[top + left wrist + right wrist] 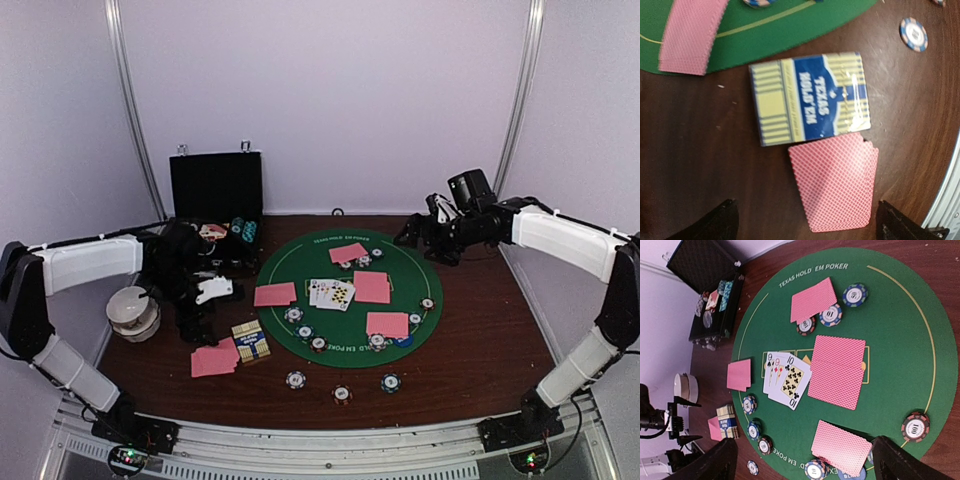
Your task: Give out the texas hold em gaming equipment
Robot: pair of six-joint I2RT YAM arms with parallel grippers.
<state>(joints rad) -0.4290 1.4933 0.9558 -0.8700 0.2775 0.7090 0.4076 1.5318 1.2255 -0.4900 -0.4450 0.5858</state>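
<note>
1. Nearest, we see three poker chips (pixel 341 393) on the bench (pixel 470 370), off the green mat (pixel 410 272).
2. The left jaws hang released and empty over a pink card pile (pixel 834 185) just beside the card box (pixel 810 97).
3. On the mat, four dealt hands (pixel 387 324), face-up cards (pixel 331 293) and chips look placed.
4. Far off, the right jaws are released too. Spare chips (pixel 241 230) sit in the black case (pixel 216 185), so we judge little is left.

Pink cards (pixel 840 446) half hide the blue disc button (pixel 852 474).
</note>
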